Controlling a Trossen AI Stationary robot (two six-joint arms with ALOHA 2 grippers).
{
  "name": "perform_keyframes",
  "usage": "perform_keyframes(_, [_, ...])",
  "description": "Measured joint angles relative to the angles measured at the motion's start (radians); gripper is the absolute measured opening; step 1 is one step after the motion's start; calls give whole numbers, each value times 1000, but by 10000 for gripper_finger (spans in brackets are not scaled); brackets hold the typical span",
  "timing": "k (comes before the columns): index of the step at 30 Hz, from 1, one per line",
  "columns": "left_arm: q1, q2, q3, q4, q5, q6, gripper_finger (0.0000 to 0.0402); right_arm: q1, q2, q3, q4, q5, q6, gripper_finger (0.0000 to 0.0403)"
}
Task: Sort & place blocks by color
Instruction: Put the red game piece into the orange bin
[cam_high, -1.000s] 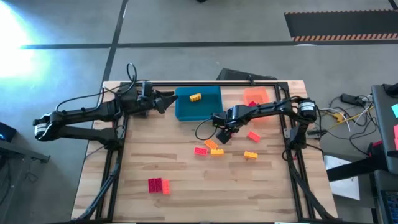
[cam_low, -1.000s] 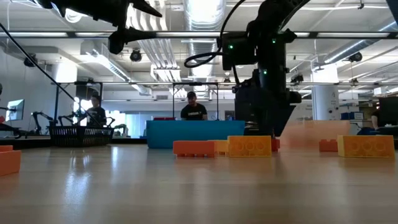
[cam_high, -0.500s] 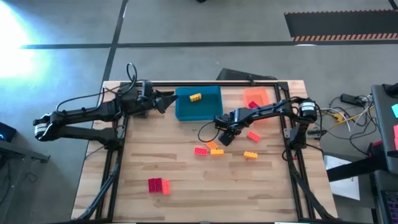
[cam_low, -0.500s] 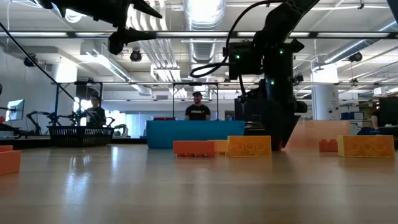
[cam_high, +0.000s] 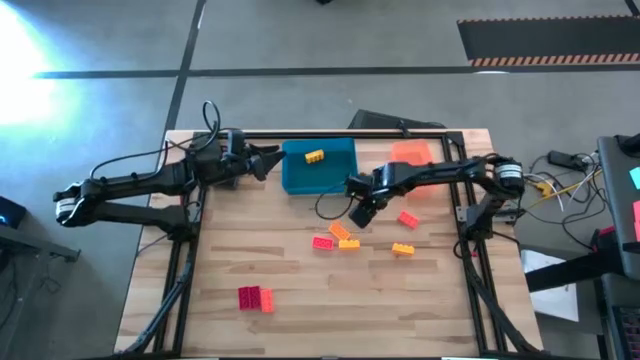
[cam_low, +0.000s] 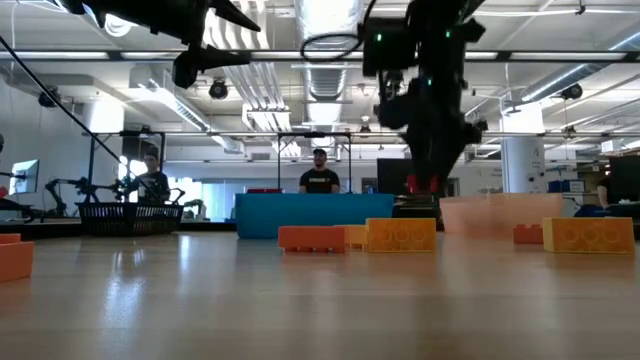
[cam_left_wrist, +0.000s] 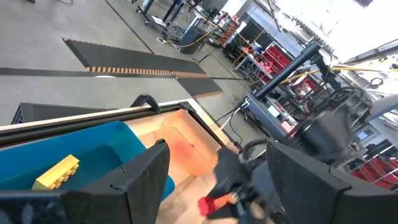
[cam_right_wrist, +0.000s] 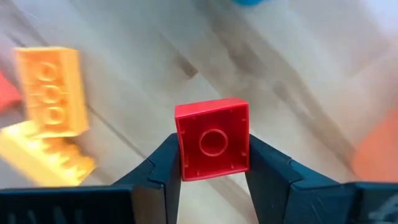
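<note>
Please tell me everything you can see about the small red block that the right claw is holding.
The small square red plastic block is pinched between the two dark fingers of the right claw, one on each side. Its hollow underside, with a single round tube in the middle, faces the wrist camera. It is lifted clear of the wooden table, above the scattered bricks, and nothing else touches it.

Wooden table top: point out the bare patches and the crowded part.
Bare: the wooden table top right of the red block pair, and the left side below the blue plastic tray. Crowded: the red and orange blocks by the right gripper.
</note>
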Motion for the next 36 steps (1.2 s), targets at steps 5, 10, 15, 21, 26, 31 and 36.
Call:
perform_keyframes(5, [0, 4, 0, -2, -6, -42, 251, -81, -110, 71, -107, 32, -13, 126])
perform_keyframes(10, [0, 4, 0, -1, -6, -52, 251, -279, -182, 49, -137, 87, -22, 126])
perform_keyframes(15, [0, 7, 0, 0, -6, -75, 251, -532, -157, -51, -80, 98, -66, 126])
perform_keyframes(21, [0, 19, 0, 0, -6, -75, 251, -678, -110, -127, -13, 36, -76, 156])
perform_keyframes(26, [1, 29, 0, -1, 16, -94, 251, -691, -124, -130, -3, 61, -91, 214])
perform_keyframes(31, [-16, 48, 1, -39, 130, -176, 251, -679, -152, -97, -3, 60, -93, 233])
perform_keyframes(36, [-85, 68, 31, -287, 202, -215, 251, -636, -213, -49, -1, 57, -76, 233])
